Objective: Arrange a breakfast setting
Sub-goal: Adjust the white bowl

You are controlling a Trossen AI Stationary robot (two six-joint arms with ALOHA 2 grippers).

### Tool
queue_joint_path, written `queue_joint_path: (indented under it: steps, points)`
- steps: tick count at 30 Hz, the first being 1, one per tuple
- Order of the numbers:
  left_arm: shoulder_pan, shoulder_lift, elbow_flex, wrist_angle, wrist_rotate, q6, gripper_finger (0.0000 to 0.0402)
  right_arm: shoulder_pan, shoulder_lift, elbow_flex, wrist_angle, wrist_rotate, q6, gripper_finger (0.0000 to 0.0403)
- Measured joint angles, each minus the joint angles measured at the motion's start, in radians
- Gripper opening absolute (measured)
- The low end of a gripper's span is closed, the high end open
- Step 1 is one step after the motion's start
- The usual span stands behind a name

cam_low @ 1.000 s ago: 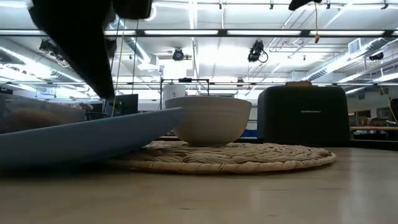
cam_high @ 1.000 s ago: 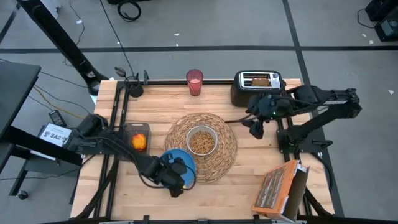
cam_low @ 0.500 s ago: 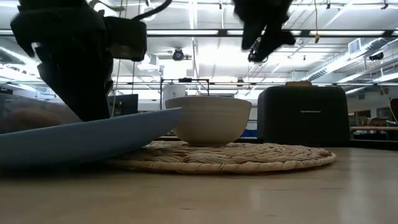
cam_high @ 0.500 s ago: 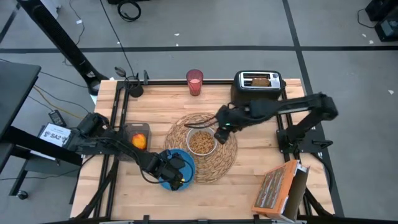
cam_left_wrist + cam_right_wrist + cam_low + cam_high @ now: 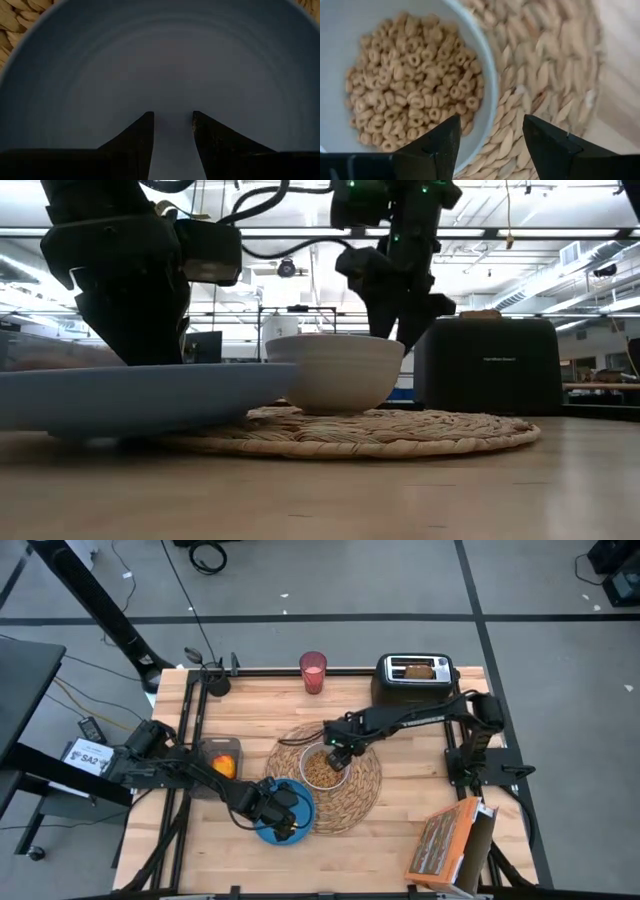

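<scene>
The small white bowl [image 5: 322, 769], full of cereal rings, stands on the round straw placemat [image 5: 362, 790]. My right gripper [image 5: 336, 753] is open just above the bowl's far right rim [image 5: 490, 95], with one finger over the cereal and one over the mat. The blue plate [image 5: 297, 828] lies nearly level at the mat's near left edge [image 5: 150, 395]. My left gripper [image 5: 280, 814] is open, pointing down into the plate [image 5: 160, 60]. The toast [image 5: 418, 668] stands in the toaster. The pink cup [image 5: 313, 672] is at the far edge and the apple [image 5: 225, 768] at the left. No spoon shows. My left gripper's fingertips [image 5: 148, 118] stand at the plate's inner floor [image 5: 172, 107], coming from above; I cannot tell whether they touch it. My right gripper's fingers straddle the bowl's rim; I cannot tell whether they touch it.
The black toaster [image 5: 415, 680] stands at the far right, behind the bowl in the low view [image 5: 488, 365]. The orange cereal box [image 5: 445, 845] lies at the near right corner. Bare wood shows between the mat and the near edge.
My right gripper has swung from beside the toaster toward the table's left and come down over the bowl's rim. My left gripper has shifted over the plate. The plate, tilted up against the mat before, now lies nearly level.
</scene>
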State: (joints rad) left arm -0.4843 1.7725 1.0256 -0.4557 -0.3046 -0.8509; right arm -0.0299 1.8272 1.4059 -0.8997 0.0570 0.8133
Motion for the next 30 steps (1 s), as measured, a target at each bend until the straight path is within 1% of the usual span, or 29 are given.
queue_joint_path:
  steps: [3,5,9,15,24,26,30]
  points:
    - [0.0,0.0,0.0,0.0,0.0,0.0,0.0141,-0.005,0.022,0.0,0.015,-0.006,0.015,0.0215]
    - [0.001,0.0,0.0,0.0,0.0,-0.001,0.0141,-0.013,0.039,0.0,0.033,-0.029,0.025,0.0206]
    - [0.006,0.0,0.0,0.0,0.001,-0.002,0.0141,-0.026,0.054,0.0,0.053,-0.058,0.06,0.0178]
    - [0.023,0.0,0.0,0.002,0.001,0.0,0.0141,-0.044,0.054,0.0,0.05,-0.07,0.086,0.012]
    - [0.044,0.0,0.0,0.003,0.0,0.01,0.0141,-0.052,0.054,0.0,0.056,-0.085,0.083,0.0016]
    - [0.045,0.0,0.0,0.003,-0.001,0.01,0.0141,-0.06,0.048,0.0,0.047,-0.102,0.076,0.0012]
    - [0.045,0.0,0.0,0.003,-0.003,0.01,0.0141,-0.092,0.014,0.0,-0.018,-0.121,0.053,0.0019]
